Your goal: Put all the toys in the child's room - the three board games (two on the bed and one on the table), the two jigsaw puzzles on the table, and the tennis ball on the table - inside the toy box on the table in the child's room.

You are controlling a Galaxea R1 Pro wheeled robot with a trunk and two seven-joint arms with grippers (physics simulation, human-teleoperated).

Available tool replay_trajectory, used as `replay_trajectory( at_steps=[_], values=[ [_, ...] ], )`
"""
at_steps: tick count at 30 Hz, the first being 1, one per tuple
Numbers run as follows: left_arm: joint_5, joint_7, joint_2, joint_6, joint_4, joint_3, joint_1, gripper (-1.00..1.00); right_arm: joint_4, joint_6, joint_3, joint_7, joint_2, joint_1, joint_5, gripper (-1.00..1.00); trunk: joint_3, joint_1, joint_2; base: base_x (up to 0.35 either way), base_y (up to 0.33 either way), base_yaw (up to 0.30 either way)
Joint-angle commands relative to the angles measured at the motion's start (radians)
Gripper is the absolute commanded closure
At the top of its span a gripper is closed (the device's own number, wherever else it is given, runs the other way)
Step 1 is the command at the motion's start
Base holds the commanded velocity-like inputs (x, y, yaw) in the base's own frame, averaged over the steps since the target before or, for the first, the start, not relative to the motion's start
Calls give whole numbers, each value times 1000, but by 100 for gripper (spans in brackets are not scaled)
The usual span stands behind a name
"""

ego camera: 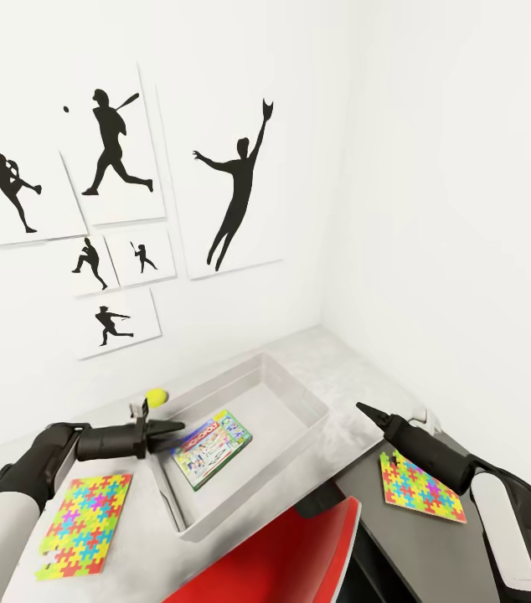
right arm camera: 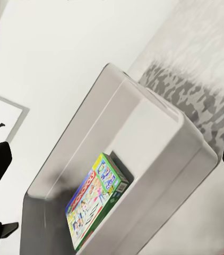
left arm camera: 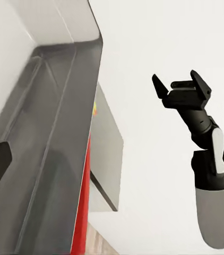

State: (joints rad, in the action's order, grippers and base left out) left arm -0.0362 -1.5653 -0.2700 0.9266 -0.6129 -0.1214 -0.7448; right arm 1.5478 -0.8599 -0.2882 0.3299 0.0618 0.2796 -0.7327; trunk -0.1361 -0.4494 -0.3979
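**A:** While the head view is up, what's the step in hand?

**B:** I'd say fetching the next toy. The translucent grey plastic toy box (ego camera: 299,394) on the light-grey table (ego camera: 332,352) holds one pale-green board game with a red band (ego camera: 212,447). The small yellow-green tennis ball (ego camera: 157,397) sits just beside the bin's far rim. One multicoloured jigsaw puzzle square (ego camera: 85,524) lies near the left arm, another (ego camera: 420,487) on the darker side desk (ego camera: 433,553) by the right arm. The left gripper (ego camera: 173,434) reaches over the bin's near-left rim; I can't tell its opening here. To do it well, I'd lift clear of the rim before swinging toward the ball.

**A:** And the left wrist view?

**B:** It looks along the bin wall. Across the way the right gripper (left arm camera: 182,85) shows its fingers spread wide, holding nothing.

**A:** Right wrist view?

**B:** The game lies flat inside the bin; the dark fingertips sit at opposite edges, so wide apart and empty.
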Motion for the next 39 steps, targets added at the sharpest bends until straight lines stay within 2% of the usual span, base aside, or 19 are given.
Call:
replay_trajectory(
  at_steps=[1,5,14,22,30,34,37,39],
  values=[
    [-4,-5,-3,1,0,-1,-1,-100,0,-5,-2,6,0,1,4,-100,-2,-1,-2,0,0,0],
    [1,-5,-20,-35,-1,-6,-1,-100,1,-5,-2,6,0,1,3,-100,-2,-1,-2,0,0,0],
    [5,-5,-50,-66,-43,-10,0,-100,2,-4,-2,8,0,1,2,-100,-2,-1,-2,-35,0,0],
    [5,-5,-57,-72,-57,-13,1,-100,6,-3,-2,9,0,1,1,-100,5,-1,-2,-235,0,0],
    [7,-5,-67,-82,-65,-13,1,-100,5,-2,-2,34,-1,1,2,-100,17,-1,-2,-44,0,0],
    [11,-5,-82,-99,-87,-14,3,-100,5,-2,-2,38,-1,1,2,-100,23,-1,-2,-5,0,0],
    [30,-5,-89,-104,-98,-14,6,-100,3,6,-4,40,-1,1,2,-100,28,-1,-2,-2,0,-2],
    [66,-5,-97,-111,-105,-15,12,-100,2,33,-5,51,0,2,2,-100,31,-1,-2,-1,0,-38]
  ],
)
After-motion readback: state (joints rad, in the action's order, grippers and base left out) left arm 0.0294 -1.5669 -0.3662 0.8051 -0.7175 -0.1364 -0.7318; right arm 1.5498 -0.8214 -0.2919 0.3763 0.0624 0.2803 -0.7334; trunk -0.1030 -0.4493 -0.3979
